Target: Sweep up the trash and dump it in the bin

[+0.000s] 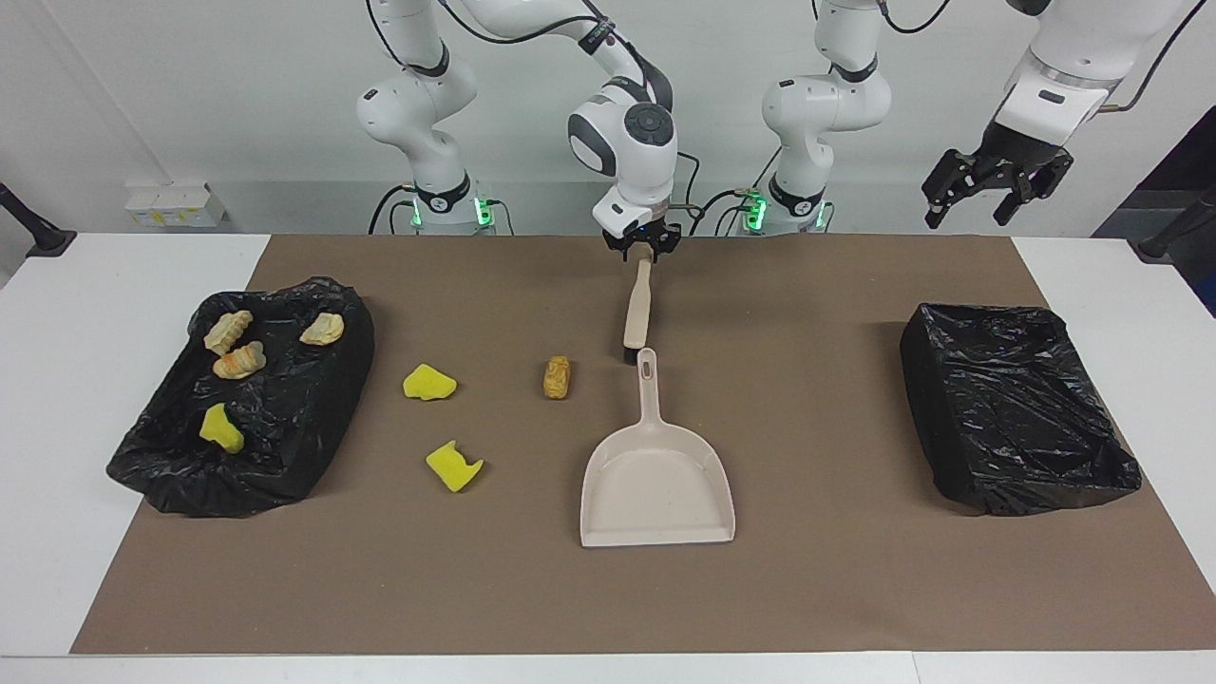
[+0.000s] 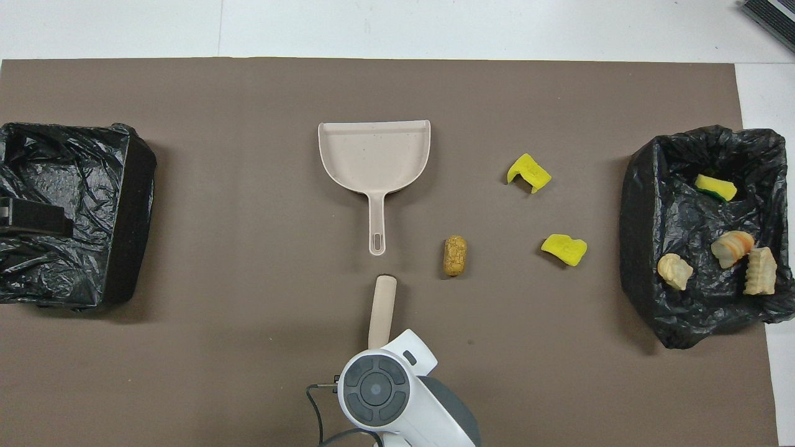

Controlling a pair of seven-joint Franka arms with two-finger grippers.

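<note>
Right gripper [image 1: 643, 249] low over the brush [image 1: 636, 318] handle's end, fingers' state unclear, left gripper [image 1: 996, 188] waiting open over the table's end, one dustpan [image 1: 657, 475], three scraps [image 1: 429, 382] on the mat, four in one of two bins [image 1: 285, 418]

Open brown mat lies between dustpan [image 1: 657, 475] and empty bin [image 1: 1016, 408]; sponge scraps [image 1: 429, 382] and a bread chunk [image 1: 557, 377] dot the way to the filled bin [image 1: 285, 427].
</note>
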